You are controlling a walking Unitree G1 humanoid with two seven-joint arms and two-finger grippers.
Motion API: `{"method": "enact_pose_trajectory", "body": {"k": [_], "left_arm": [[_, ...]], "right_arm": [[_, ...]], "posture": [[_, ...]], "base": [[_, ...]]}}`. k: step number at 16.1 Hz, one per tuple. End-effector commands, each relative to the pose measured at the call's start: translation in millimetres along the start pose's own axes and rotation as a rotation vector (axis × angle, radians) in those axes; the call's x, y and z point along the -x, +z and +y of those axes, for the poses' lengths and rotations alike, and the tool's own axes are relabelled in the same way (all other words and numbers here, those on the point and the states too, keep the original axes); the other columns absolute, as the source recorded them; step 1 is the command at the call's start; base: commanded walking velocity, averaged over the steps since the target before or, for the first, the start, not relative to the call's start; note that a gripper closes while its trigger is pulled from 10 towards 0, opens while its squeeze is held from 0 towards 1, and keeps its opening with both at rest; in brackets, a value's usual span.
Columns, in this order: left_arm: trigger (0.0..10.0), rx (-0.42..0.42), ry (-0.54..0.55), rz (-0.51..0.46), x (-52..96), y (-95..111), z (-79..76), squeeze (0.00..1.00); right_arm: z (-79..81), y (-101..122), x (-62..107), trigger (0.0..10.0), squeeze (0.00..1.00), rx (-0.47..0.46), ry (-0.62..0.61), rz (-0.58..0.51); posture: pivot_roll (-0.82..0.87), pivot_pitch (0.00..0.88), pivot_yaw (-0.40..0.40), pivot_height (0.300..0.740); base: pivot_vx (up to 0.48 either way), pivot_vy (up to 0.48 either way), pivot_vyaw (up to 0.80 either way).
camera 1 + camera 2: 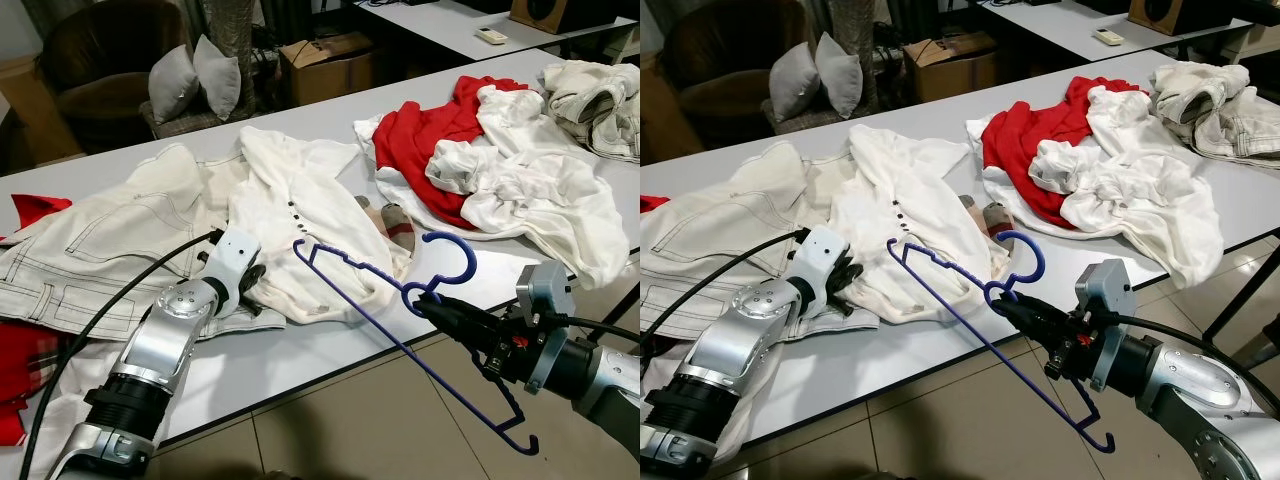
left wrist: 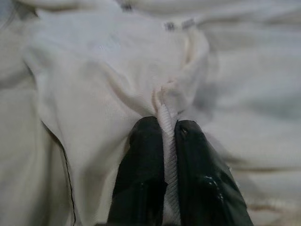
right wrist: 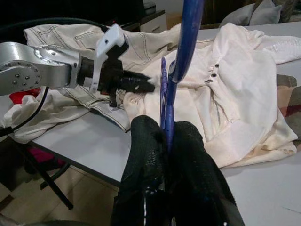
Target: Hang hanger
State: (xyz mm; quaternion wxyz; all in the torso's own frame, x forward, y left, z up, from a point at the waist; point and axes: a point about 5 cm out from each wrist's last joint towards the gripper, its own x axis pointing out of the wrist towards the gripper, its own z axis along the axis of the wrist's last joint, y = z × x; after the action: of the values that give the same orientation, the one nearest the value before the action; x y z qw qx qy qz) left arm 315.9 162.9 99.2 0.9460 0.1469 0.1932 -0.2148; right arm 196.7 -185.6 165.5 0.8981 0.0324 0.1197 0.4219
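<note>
While clothes litter white table [image 1: 300,350] | L pincer [image 2: 162,136] pinches shirt [image 1: 290,215] | R pincer [image 3: 167,136] clamps hanger [image 1: 400,290]

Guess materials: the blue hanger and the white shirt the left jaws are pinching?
Blue hanger: probably plastic-coated wire or thin moulded plastic; slim uniform rod, smooth with a slight sheen, notched shoulders. Right gripper clamps it near the hook.
White shirt: soft knit, likely cotton, matte; a ribbed edge shows pinched in the left gripper, and it creases and folds loosely on the table.
</note>
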Motion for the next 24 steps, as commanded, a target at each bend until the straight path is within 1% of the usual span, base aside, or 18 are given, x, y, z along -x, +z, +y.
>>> {"method": "enact_pose_trajectory", "body": {"k": [1,2,3,4,5,6,7,9,10,12,13,14,15,16,19,21,23,24], "left_arm": [[0.0,0.024,0.016,-0.118,3.6,26,8.9,0.0],[0.0,0.069,-0.001,-0.182,7.8,41,10.8,0.0],[0.0,0.09,-0.021,-0.224,13.7,53,14.5,0.0],[0.0,0.099,-0.029,-0.241,16.9,58,16.1,0.0],[0.0,0.107,-0.049,-0.28,23.9,69,18.7,0.0],[0.0,0.124,-0.068,-0.313,29.4,77,19.8,0.0],[0.0,0.133,-0.104,-0.366,37.0,87,19.7,0.0],[0.0,0.096,-0.173,-0.419,47.9,97,16.4,0.0],[0.0,0.09,-0.18,-0.421,49.9,98,16.1,0.0],[0.0,0.104,-0.19,-0.465,55.8,104,13.8,0.0],[0.0,0.111,-0.201,-0.46,57.6,105,12.1,0.0],[0.0,0.111,-0.204,-0.457,57.6,105,11.4,0.0],[0.0,0.099,-0.212,-0.445,57.6,104,10.2,0.0],[0.0,0.073,-0.203,-0.421,56.4,100,10.2,0.0],[0.0,0.019,-0.117,-0.335,51.6,89,18.7,0.0],[0.0,0.004,-0.105,-0.303,51.8,84,20.1,0.0],[0.0,-0.007,-0.077,-0.277,50.5,79,22.4,0.0],[0.0,-0.052,0.008,-0.239,47.3,74,30.2,0.0]], "right_arm": [[1.6,1,-1.0,10.0,0.0,-0.001,-0.003,0.007],[0.9,-2,-2.4,10.0,0.0,-0.007,-0.016,0.021],[-2.1,-4,-5.1,10.0,0.0,-0.014,-0.049,0.035],[-4.2,-5,-6.7,10.0,0.0,-0.018,-0.068,0.037],[-9.1,-8,-10.2,10.0,0.0,-0.022,-0.109,0.046],[-11.4,-9,-12.8,10.0,0.0,-0.03,-0.127,0.044],[-12.6,-9,-15.4,10.0,0.0,-0.034,-0.139,0.044],[-15.9,-10,-17.9,10.0,0.0,-0.051,-0.177,0.042],[-16.4,-11,-18.5,10.0,0.0,-0.057,-0.181,0.043],[-12.9,-19,-19.8,10.0,0.0,-0.081,-0.147,0.091],[-14.3,-23,-19.0,10.0,0.0,-0.087,-0.169,0.115],[-16.0,-23,-18.5,10.0,0.0,-0.088,-0.182,0.115],[-20.7,-21,-17.5,10.0,0.0,-0.087,-0.222,0.1],[-24.7,-16,-16.3,10.0,0.0,-0.093,-0.249,0.062],[-21.6,-6,-9.8,10.0,0.0,-0.089,-0.222,0.02],[-21.4,-4,-5.9,10.0,0.0,-0.124,-0.224,-0.002],[-23.0,-6,-3.1,10.0,0.0,-0.141,-0.234,0.016],[-17.1,-11,-1.7,10.0,0.0,-0.158,-0.182,0.055]], "posture": [[-0.21,0.0,0.129,0.74],[-0.21,0.0,0.128,0.74],[-0.21,0.0,0.128,0.74],[-0.21,0.0,0.128,0.74],[-0.2,0.0,0.128,0.74],[-0.2,0.0,0.128,0.74],[-0.19,0.0,0.127,0.74],[-0.19,0.0,0.127,0.74],[-0.19,0.0,0.127,0.74],[-0.19,0.0,0.124,0.74],[-0.19,0.0,0.126,0.74],[-0.19,0.0,0.127,0.74],[-0.19,0.0,0.129,0.74],[-0.19,0.0,0.129,0.74],[-0.19,0.0,0.128,0.74],[-0.19,0.0,0.128,0.74],[-0.19,0.0,0.119,0.74],[-0.19,0.0,0.117,0.74]], "base": [[0.0,0.0,0.0],[0.0,0.0,0.0],[0.0,0.0,0.0],[0.0,0.0,0.0],[0.0,0.0,0.0],[0.0,0.0,0.0],[0.0,0.0,0.0],[0.0,0.0,0.0],[0.0,0.0,0.0],[0.0,0.0,0.0],[0.0,0.0,0.0],[0.0,0.0,0.0],[0.0,0.0,0.0],[0.0,0.0,0.0],[0.0,0.0,0.0],[0.0,0.0,0.0],[0.0,0.0,0.0],[0.0,0.0,0.0]]}}
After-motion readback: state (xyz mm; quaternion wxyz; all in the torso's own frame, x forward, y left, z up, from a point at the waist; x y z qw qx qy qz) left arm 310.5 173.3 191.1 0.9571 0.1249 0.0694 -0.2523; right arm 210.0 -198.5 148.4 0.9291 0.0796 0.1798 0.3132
